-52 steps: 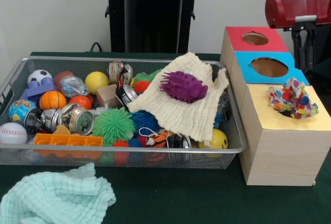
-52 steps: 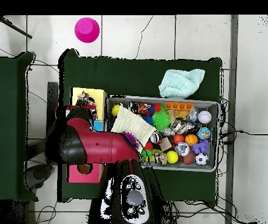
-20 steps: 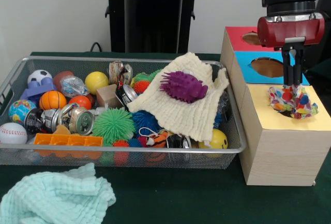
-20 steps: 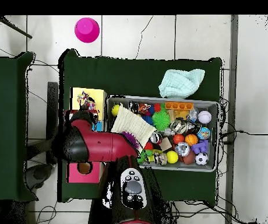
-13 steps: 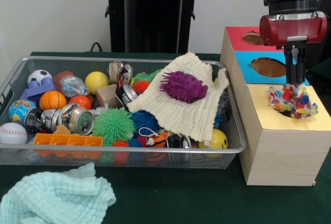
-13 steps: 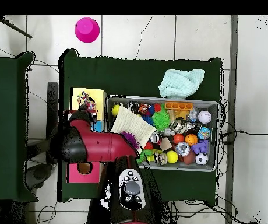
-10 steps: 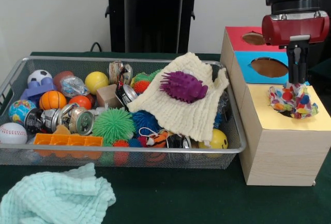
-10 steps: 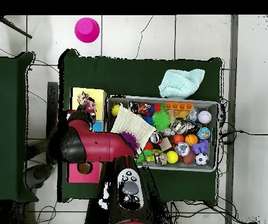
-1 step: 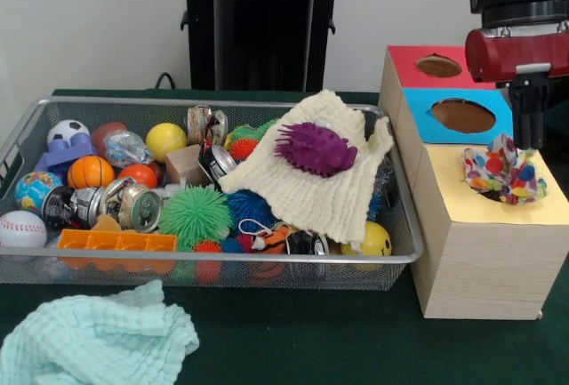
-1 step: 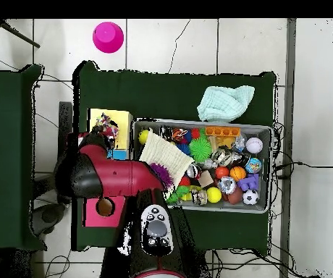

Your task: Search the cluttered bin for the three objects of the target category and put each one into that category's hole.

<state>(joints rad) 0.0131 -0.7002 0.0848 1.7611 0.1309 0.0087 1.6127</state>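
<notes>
Gripper seen above cloth [image 9: 503,170] on yellow box top [image 9: 498,212], tips visible; closed. Arm cut off at frame edge.

Polka-dot multicoloured cloth [image 9: 503,170], cream cloth [image 9: 320,185], purple spiky ball [image 9: 316,148], mint towel [image 9: 93,336]
</notes>
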